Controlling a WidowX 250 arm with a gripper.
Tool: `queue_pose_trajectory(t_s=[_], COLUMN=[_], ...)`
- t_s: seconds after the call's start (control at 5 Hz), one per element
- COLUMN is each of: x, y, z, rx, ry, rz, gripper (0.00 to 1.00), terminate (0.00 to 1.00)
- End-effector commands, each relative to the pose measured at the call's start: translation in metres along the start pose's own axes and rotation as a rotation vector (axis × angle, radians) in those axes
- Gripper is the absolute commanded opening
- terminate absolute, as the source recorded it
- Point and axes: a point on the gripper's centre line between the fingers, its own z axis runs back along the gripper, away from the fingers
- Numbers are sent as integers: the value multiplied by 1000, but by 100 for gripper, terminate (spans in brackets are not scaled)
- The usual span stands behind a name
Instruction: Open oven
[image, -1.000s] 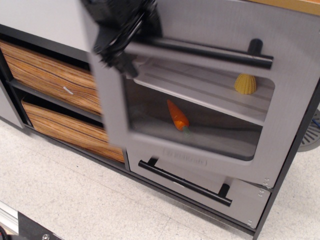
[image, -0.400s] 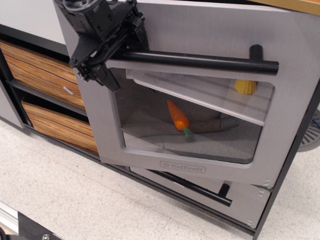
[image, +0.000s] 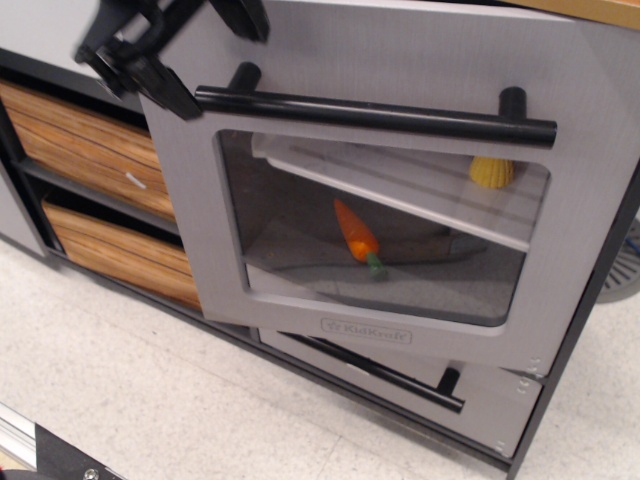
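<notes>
The silver-grey oven door (image: 400, 60) has a clear rounded window, a "KidKraft" logo (image: 366, 330) and a long black bar handle (image: 375, 115). The door hangs ajar, swung out on its left side, hinged at the lower right. My black gripper (image: 200, 60) is at the top left, just beyond the handle's left end and off it. Its jaws look spread with nothing between them, and it is partly blurred and cut off by the frame's top edge. Inside the oven lie a toy carrot (image: 357, 235) and a yellow piece (image: 490, 172) on the rack.
A smaller grey drawer with a black bar handle (image: 400, 378) sits under the oven door. Two wood-grain bins (image: 80, 140) (image: 120, 255) sit in the shelf to the left. Pale speckled floor (image: 150, 400) lies in front.
My gripper has let go of the handle's left end and moved up and to the left. The door has swung out from its earlier position and stays ajar.
</notes>
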Motion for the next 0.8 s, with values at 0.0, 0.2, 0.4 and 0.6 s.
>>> queue_pose_trajectory(t_s=[0.0,0.2,0.4,0.6], x=[24,50,79,107], y=[46,70,92,102], z=[-21,-44,-47,-44], rx=[197,265,253,249], ry=[-116,-147,-166,-153], rz=[-139,-158,-201,-169], gripper=[100,100,100,100], terminate=[0,0,0,0])
